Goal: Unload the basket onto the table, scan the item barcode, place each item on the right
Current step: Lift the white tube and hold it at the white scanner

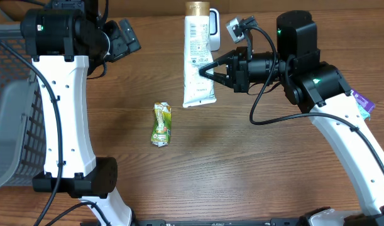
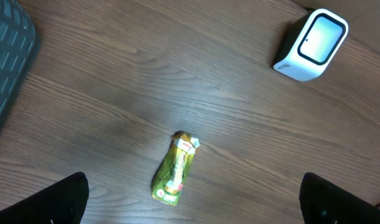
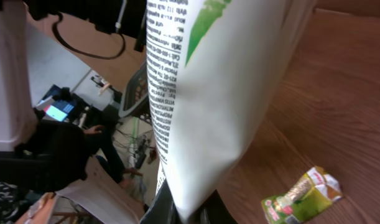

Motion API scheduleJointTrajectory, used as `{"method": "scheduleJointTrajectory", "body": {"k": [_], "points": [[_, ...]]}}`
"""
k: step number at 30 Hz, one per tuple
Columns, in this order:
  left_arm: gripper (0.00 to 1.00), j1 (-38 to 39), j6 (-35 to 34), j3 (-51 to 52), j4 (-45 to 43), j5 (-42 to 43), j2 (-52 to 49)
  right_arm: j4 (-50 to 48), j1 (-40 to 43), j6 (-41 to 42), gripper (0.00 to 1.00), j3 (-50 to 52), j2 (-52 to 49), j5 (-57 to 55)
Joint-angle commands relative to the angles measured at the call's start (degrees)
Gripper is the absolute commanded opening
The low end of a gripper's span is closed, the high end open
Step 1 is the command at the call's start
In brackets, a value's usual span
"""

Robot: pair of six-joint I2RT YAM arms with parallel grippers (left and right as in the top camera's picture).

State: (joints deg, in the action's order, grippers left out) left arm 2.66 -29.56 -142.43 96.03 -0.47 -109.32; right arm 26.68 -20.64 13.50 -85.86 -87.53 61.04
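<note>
— What lies closest to the near edge of the desk?
— A small green pouch (image 1: 161, 123), flat on the wood about midway across, one end pointing toward the far edge. Nothing touches it.
— And out at the sides?
— A grey mesh basket (image 1: 9, 125) sits at the left edge. A purple-labelled thing (image 1: 364, 102) shows at the right edge, half hidden by the right arm and too small to tell what it is.
— Where is the item?
— Farther in. The white tube (image 1: 198, 53) is held off the desk, lying lengthwise toward the far edge, with its tan cap (image 1: 196, 7) at the far end and its crimped end nearest. The right wrist view shows black print and a green mark on its face, with the wood and the pouch well below it.
— What has hold of it?
— The right gripper (image 1: 206, 69) reaches in from the right. Its fingers are pressed onto the tube's right side, nearer the crimped end, pinching it.
— And the scanner?
— The white scanner (image 2: 311, 45) stands near the far edge, just right of the tube's cap end in the overhead view and partly covered by it. Whether the print faces its pale window, I cannot tell.
— The other arm?
— The left gripper (image 1: 129, 37) hangs over the far left part of the desk. Its fingers (image 2: 59, 202) are spread wide with nothing between them, well apart from the tube and the pouch.
</note>
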Motion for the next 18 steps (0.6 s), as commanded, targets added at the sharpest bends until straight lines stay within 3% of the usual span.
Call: {"method": "scheduleJointTrajectory", "body": {"k": [1,4,8,12,18], "points": [[1.0,0.5,0.7,0.2,-0.1,0.3,-0.1,-3.3,0.2,4.6,0.04,-1.6,1.3,3.0],[1.0,0.3,0.7,0.3,-0.1,0.2,-0.1,-5.1,0.2,10.0,0.04,-1.7,1.3,-2.3],[0.99,0.4,0.7,0.2,-0.1,0.3,-0.1,-4.5,0.1,9.9,0.03,-1.9,1.2,-16.7],[1.0,0.4,0.7,0.2,-0.1,0.3,-0.1,-1.2,-0.6,3.2,0.03,-4.1,0.7,-30.6],[0.99,0.4,0.7,0.3,-0.1,0.3,-0.1,-1.5,-6.9,-11.8,0.04,-4.6,-1.3,-66.4]]}}
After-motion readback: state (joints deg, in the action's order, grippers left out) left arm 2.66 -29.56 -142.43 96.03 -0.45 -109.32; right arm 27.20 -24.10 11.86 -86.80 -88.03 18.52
